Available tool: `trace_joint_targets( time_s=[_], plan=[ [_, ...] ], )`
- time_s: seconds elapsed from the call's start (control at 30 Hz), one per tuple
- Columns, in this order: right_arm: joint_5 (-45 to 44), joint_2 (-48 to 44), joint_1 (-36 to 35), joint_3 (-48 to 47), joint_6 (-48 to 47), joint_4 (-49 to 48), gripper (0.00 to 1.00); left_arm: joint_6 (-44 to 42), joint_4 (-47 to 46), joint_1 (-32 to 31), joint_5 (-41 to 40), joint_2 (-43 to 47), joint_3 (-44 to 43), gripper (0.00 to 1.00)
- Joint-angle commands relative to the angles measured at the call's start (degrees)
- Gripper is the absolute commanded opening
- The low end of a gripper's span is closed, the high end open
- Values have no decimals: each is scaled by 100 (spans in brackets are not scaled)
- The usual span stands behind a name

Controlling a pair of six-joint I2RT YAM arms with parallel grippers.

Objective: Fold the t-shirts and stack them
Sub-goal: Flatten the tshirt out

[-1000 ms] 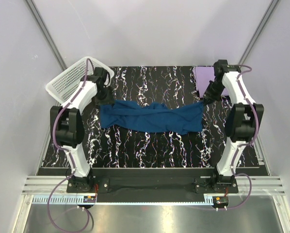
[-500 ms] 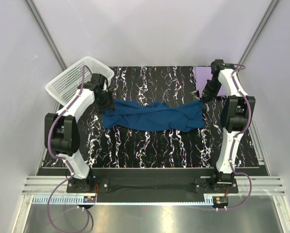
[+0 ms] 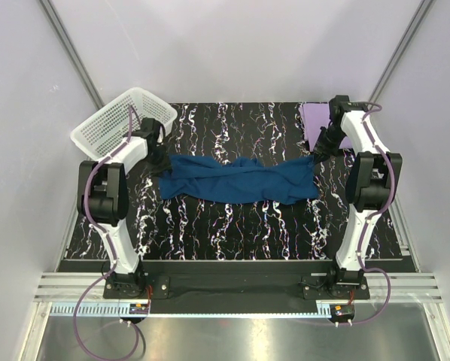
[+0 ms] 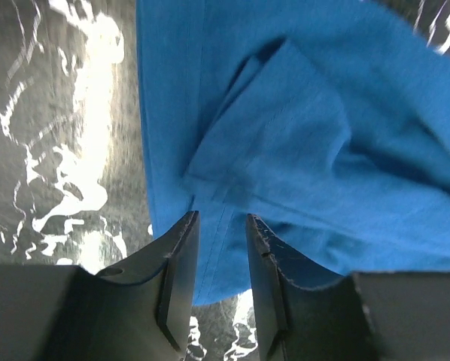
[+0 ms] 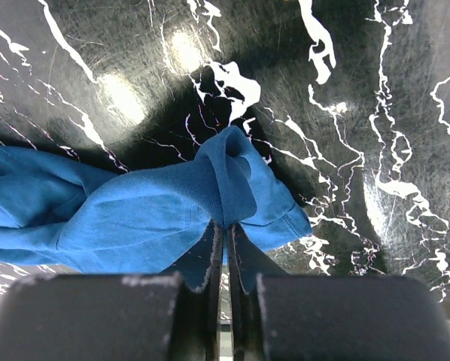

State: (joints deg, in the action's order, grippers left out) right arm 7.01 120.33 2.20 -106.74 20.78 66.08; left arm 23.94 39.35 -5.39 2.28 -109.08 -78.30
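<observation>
My table (image 3: 232, 226) is black, veined white like marble, and catches bright glare. Pale plain walls (image 3: 232, 45) close the far side, left and right, with slanted metal posts (image 3: 68, 47). Near me runs a shiny metal sill (image 3: 232, 335).

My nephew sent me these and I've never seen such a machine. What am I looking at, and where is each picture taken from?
Two robot arms are bolted to a black marbled table. One picture looks down from above; the other two come from wrist cameras, each showing its own dark fingers. A blue t-shirt lies stretched across the table, a lavender t-shirt at the far right corner, a white basket at the far left. The right gripper pinches one end of the blue shirt; the left gripper is open at the other end.
</observation>
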Motion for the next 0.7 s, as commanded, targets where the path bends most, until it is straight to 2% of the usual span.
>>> trace_joint_targets(
  time_s=[0.0, 0.5, 0.57, 0.67],
  plan=[
    [143, -344, 26, 118, -126, -183, 6, 84, -200, 3, -211, -157, -379, 38],
    [319, -177, 18, -75, -214, -122, 5, 110, -182, 64, -545, -562, -581, 44],
    [345, -151, 26, -75, -214, -140, 5, 110, -156, 64, -536, -623, -616, 43],
    [363, -133, 18, -75, -214, -140, 6, 102, -165, 64, -545, -711, -660, 33]
  ],
)
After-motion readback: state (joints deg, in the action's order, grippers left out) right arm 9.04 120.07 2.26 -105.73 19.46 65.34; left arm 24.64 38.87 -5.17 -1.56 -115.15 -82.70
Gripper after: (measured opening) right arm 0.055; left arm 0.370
